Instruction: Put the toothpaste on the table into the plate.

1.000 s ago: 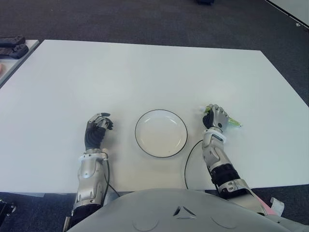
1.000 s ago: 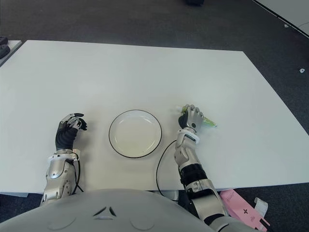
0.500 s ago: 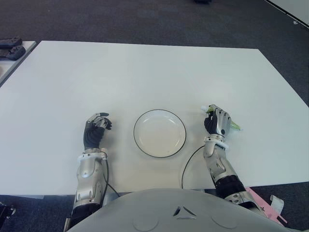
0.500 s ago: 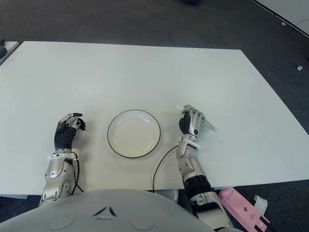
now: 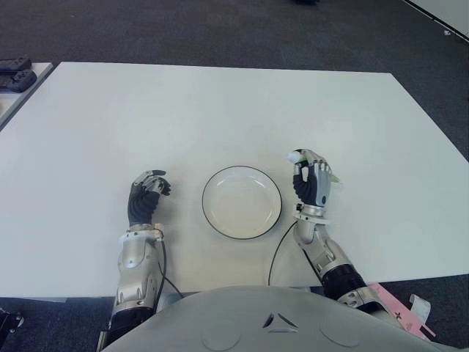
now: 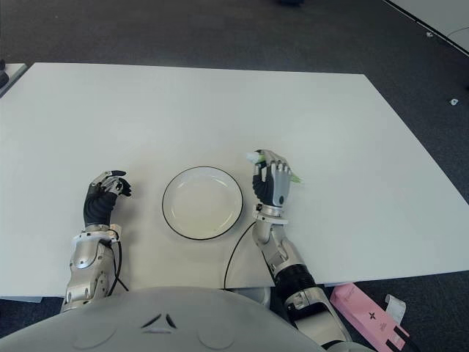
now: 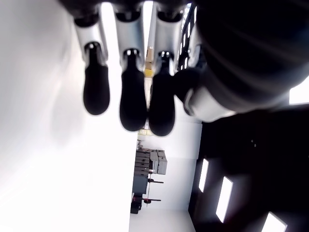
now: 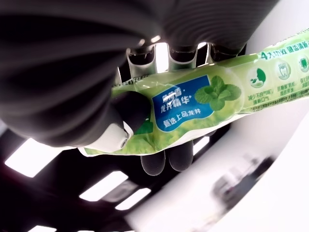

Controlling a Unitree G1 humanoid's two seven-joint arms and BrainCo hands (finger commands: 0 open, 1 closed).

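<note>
Nearest the robot's torso: a black cable (image 5: 277, 249) curving over the white surface (image 5: 220, 110) from the front edge up toward the right wrist. Off the surface's front right corner, a pink box (image 6: 363, 312) down on the dark floor (image 6: 183, 29). Left hand (image 5: 144, 198) just left of the plate (image 5: 242, 202), fingers (image 7: 130, 96) loosely curled, holding nothing; contact with the surface can't be told. Plate white with a thin dark rim, round, nothing in it. Right hand (image 5: 312, 183) just right of the plate rim, near but not over it, fingers wrapped around the toothpaste (image 8: 203, 104). Toothpaste is a green tube with a blue label panel and mint-leaf graphic; white cap end (image 5: 297, 155) sticking out toward the plate side, flat tail end (image 5: 334, 178) poking out on the far side of the fist. Right wrist view confirms the grip: thumb across the tube near the cap, other fingers closed behind it. The tube is lifted clear of the surface. Beyond the hands, bare white surface all the way to its far edge. At the far left, past the surface's corner, a second surface edge with dark objects (image 5: 16, 73) on it, too small to identify. Dark floor beyond.
</note>
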